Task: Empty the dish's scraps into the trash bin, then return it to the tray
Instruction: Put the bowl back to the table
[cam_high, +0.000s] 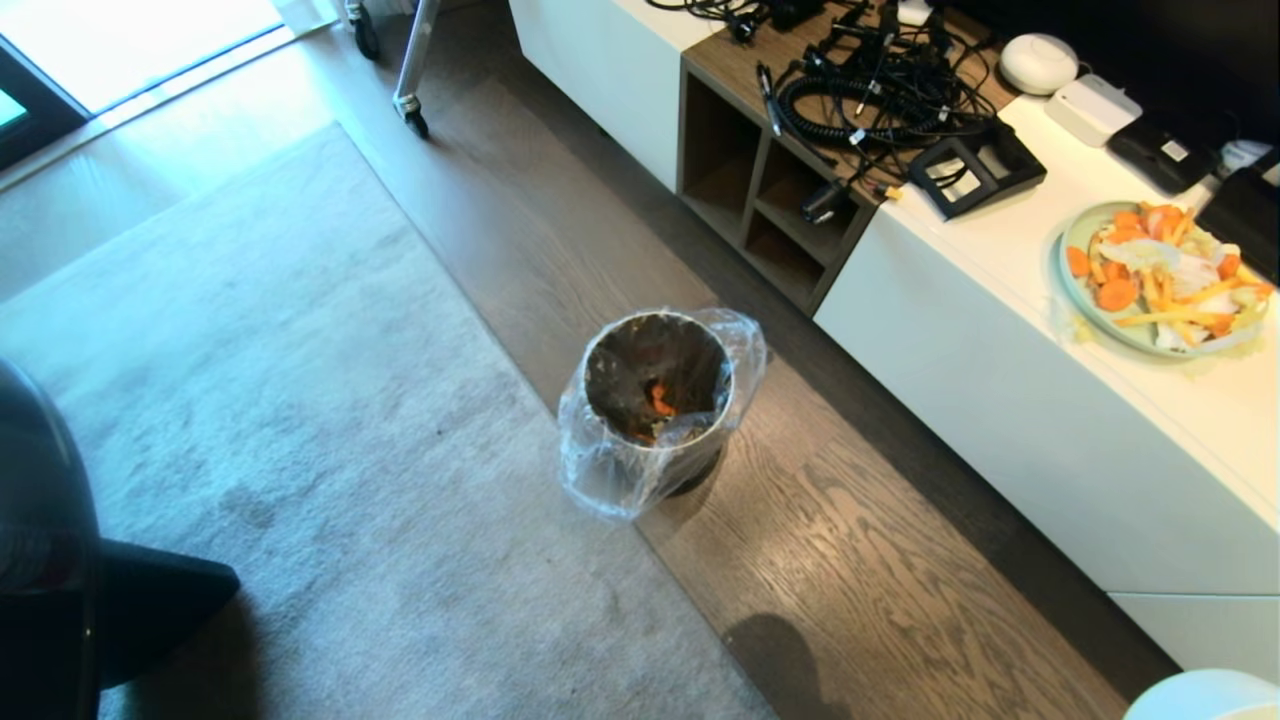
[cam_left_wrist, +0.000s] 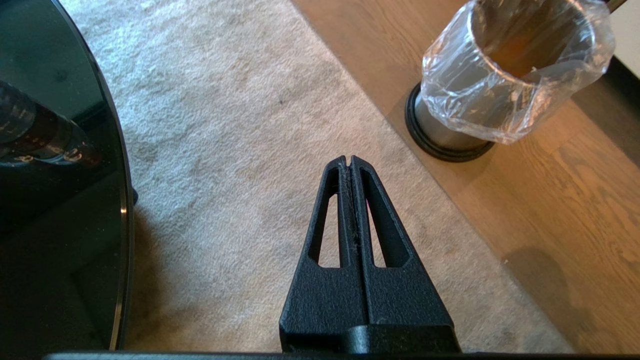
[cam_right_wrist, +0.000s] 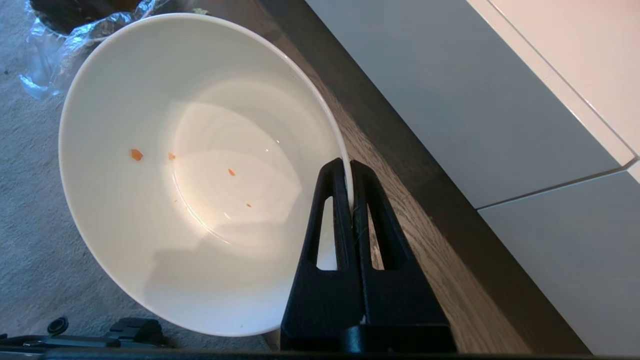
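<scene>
Wood floor and grey rug lie below, where the right gripper (cam_right_wrist: 348, 167) fingers pinch the dish (cam_right_wrist: 150, 240) rim, the left gripper (cam_left_wrist: 350, 161) fingers are pressed together empty, near the trash bin (cam_high: 655, 400), its base partly hidden.

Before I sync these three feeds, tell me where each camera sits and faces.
Head: high, looking down at the bin, rug and cabinet; no arms show.
Left wrist: behind the shut left gripper, over rug, facing the bin.
Right wrist: behind the right gripper clamping the bowl rim, above floor.
All three show the bin.
</scene>
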